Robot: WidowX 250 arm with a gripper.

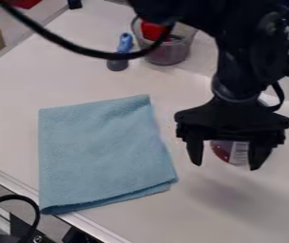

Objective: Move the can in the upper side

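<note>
On the right of the white table, the black gripper (226, 163) hangs down with its two fingers spread apart. Between and behind the fingers shows part of a can (238, 153), red with a white striped label. The gripper body hides the can's upper part, and I cannot tell whether the fingers touch it.
A light blue folded cloth (102, 154) lies left of the gripper. Toward the back stand a mesh basket (167, 53) holding a red item and a blue-handled tool (124, 45) with a grey end. A black cable crosses the upper left. The table's metal edge (93, 228) runs along the lower left.
</note>
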